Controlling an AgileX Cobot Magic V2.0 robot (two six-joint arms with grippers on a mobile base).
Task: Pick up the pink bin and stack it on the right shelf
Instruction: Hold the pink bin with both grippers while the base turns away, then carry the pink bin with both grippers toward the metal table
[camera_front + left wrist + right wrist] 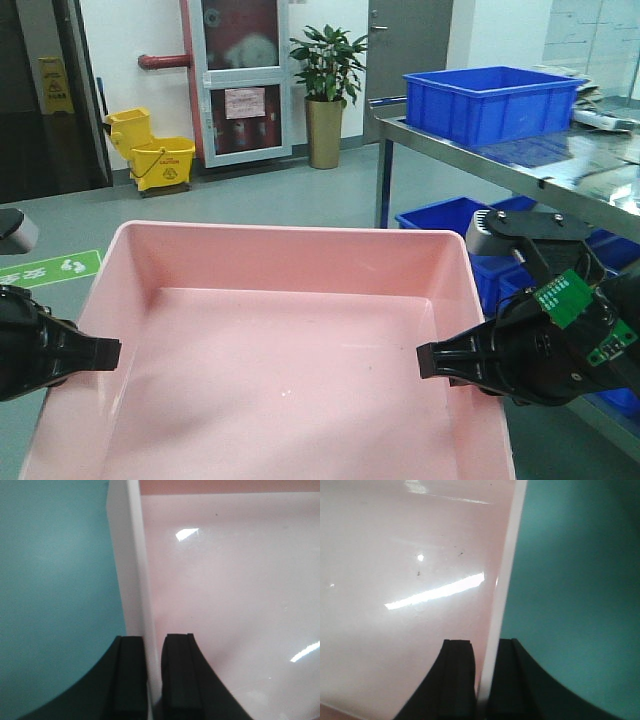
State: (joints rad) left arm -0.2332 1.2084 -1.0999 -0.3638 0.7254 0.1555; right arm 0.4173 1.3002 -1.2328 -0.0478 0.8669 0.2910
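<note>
The pink bin fills the near foreground, held level between the two arms with its open top up and nothing inside. It looks light and fairly stiff, but the walls are thin, smooth and glossy, so they could slip or flex. The rolled rim at the middle of each short side is the sensible hold.

The left gripper has its jaws narrowed to a slit around the left wall, one inside and one outside. The right gripper does the same on the right wall. Both seem to pinch the plastic, though the wrist views are too close to show the pressure. Only green floor shows outside the walls, so the bin is probably off any desk.

Farther off to the right, the right shelf carries a blue crate and lies well apart from the bin.
</note>
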